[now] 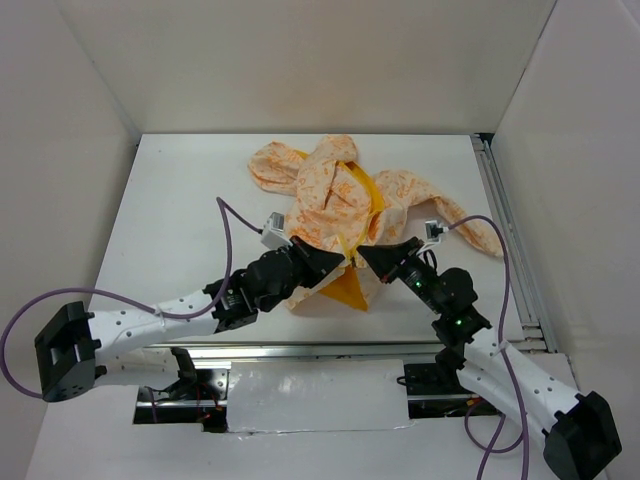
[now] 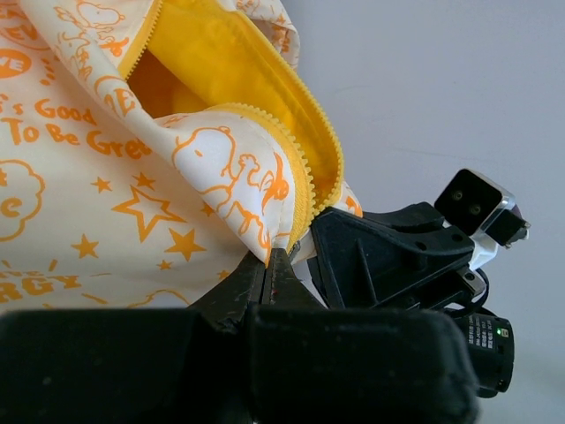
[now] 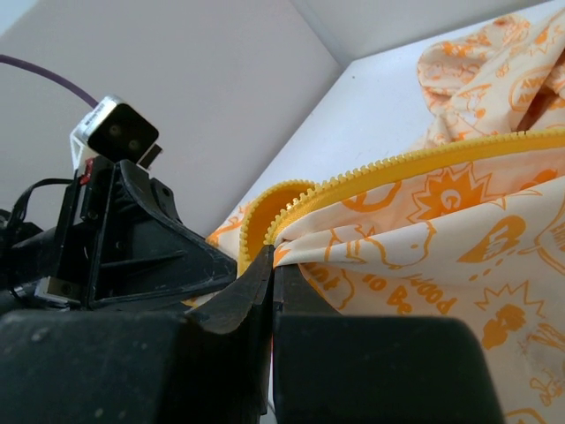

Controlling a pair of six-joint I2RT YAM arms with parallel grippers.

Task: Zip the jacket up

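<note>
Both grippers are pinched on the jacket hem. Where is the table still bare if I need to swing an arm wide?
Bare table runs left of the jacket to the left wall, and along the far edge on either side of the hood. Crowded: the near centre, where the left gripper and right gripper meet at the hem, and right, where a sleeve nears the rail.

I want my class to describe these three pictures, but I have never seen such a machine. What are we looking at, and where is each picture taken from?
Two robot arms are bolted at the near edge of a white table. One picture looks down from above; the other two come from cameras on each wrist. On the table lies a small cream jacket with an orange print and a yellow zipper. The left gripper and the right gripper meet at its bottom hem, each with its jaws shut on the zipper edge, which stands open.
</note>
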